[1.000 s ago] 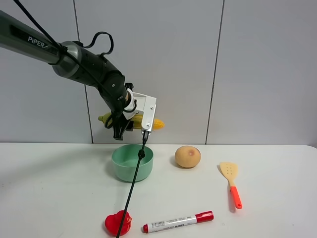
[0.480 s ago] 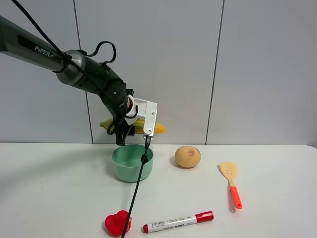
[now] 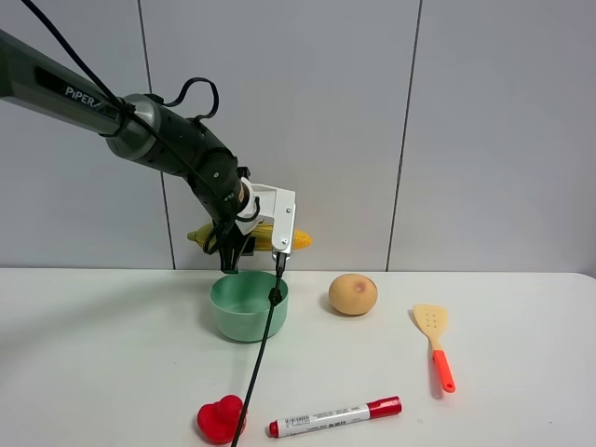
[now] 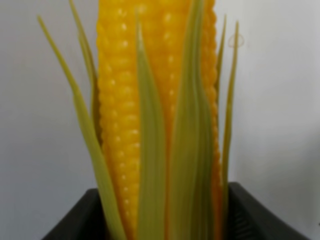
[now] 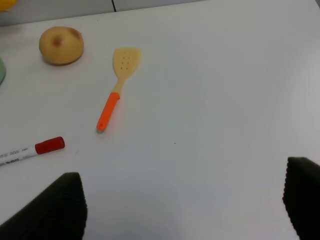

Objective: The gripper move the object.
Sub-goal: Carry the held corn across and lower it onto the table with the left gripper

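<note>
The left gripper's fingers [image 4: 75, 222] are clamped narrowly on the ear of corn [image 3: 296, 238], which fills the left wrist view between the two black jaws; the left gripper [image 3: 230, 251] hangs pointing down just above the far rim of the green bowl [image 3: 244, 322]; the corn's long axis lies roughly level, crosswise to the jaws, yellow tip toward the tan fruit [image 3: 353, 294] and husk end the opposite way; it hangs directly above the bowl, apart from it, so the coming move is probably a short descent, and the ear looks too long to lie flat inside; the right gripper [image 5: 180, 210] is spread wide and empty over the table [image 5: 210, 100] near the spatula [image 5: 118, 85], well apart from the corn.
</note>
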### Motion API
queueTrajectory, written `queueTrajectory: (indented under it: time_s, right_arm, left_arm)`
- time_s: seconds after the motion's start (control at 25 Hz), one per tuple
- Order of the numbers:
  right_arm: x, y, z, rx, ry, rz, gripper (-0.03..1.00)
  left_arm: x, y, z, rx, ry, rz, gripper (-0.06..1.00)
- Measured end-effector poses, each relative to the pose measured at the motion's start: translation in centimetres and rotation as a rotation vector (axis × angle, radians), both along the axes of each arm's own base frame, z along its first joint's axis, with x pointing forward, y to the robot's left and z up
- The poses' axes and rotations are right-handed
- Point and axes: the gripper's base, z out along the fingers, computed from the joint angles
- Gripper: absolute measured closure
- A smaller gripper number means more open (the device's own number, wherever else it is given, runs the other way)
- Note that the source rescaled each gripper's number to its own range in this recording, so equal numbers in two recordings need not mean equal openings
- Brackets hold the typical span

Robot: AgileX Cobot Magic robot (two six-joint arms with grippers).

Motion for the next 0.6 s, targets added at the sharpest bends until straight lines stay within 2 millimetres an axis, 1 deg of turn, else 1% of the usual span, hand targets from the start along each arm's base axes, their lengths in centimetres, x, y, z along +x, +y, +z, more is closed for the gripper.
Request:
queueTrajectory:
  time_s: [0.2, 0.4, 0.6]
  right_arm:
    - [0.0, 0.0, 0.0, 0.000, 0.000, 0.000, -0.03]
    - [0.0, 0.0, 0.0, 0.000, 0.000, 0.000, -0.03]
    - [0.0, 0.0, 0.0, 0.000, 0.000, 0.000, -0.03]
  left_arm:
    - [0.1, -0.1, -0.5, -0.002, 0.004, -0.002, 0.94]
    - [0.1, -0.1, -2.2, 0.012, 0.032, -0.002, 0.94]
    - [0.1, -0.1, -2.3, 0.017, 0.034, -0.004, 0.94]
